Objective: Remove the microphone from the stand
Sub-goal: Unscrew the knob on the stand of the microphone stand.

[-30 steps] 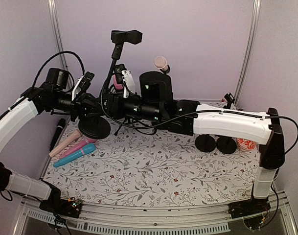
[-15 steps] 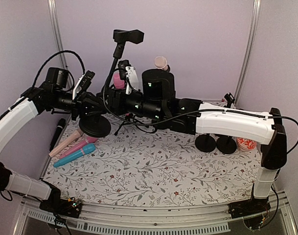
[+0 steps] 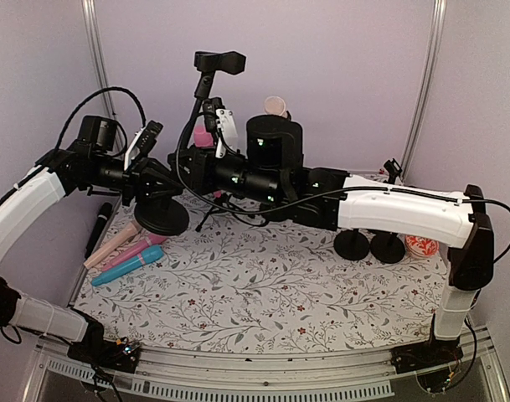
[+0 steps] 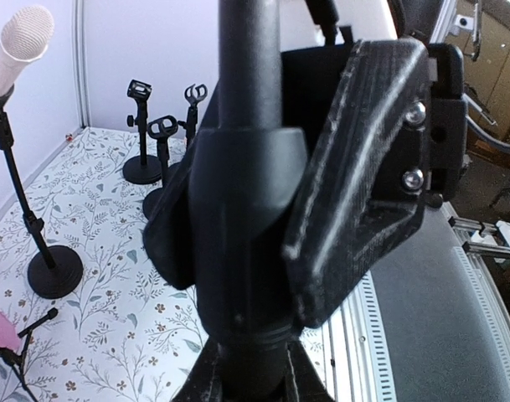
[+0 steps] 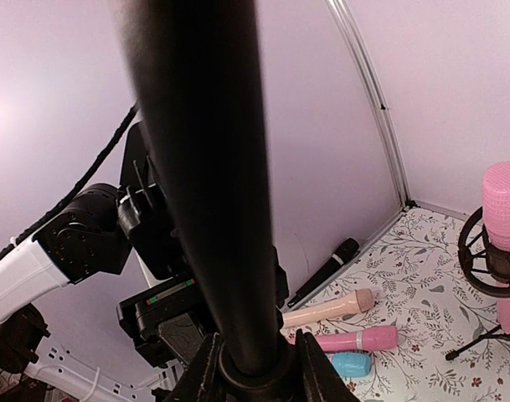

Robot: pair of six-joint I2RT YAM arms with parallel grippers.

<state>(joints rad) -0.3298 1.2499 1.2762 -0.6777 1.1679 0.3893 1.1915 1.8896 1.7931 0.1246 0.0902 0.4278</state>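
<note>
A black microphone stand with a round base [image 3: 162, 218] rises on a thin pole to a black clip head [image 3: 218, 61]; I cannot tell whether the head holds a microphone. My left gripper [image 3: 157, 189] is shut on the pole low down, just above the base; the pole [image 4: 246, 126] fills the left wrist view between the fingers [image 4: 246, 377]. My right gripper [image 3: 193, 161] is shut on the same pole higher up, and the pole [image 5: 204, 167] runs up between its fingers [image 5: 253, 368].
A pink microphone [image 5: 503, 209] sits in a tripod mount behind the right arm. A cream microphone [image 3: 275, 106] stands on a stand at the back. Cream [image 3: 112, 243], pink [image 3: 136, 249], blue [image 3: 127, 265] and black [image 3: 99, 224] microphones lie at the left. Three stands with no microphone [image 3: 352, 244] are at the right.
My right gripper and wrist have moved up the pole and a little to the right. The stand's head has shifted slightly right. The left arm has stayed still.
</note>
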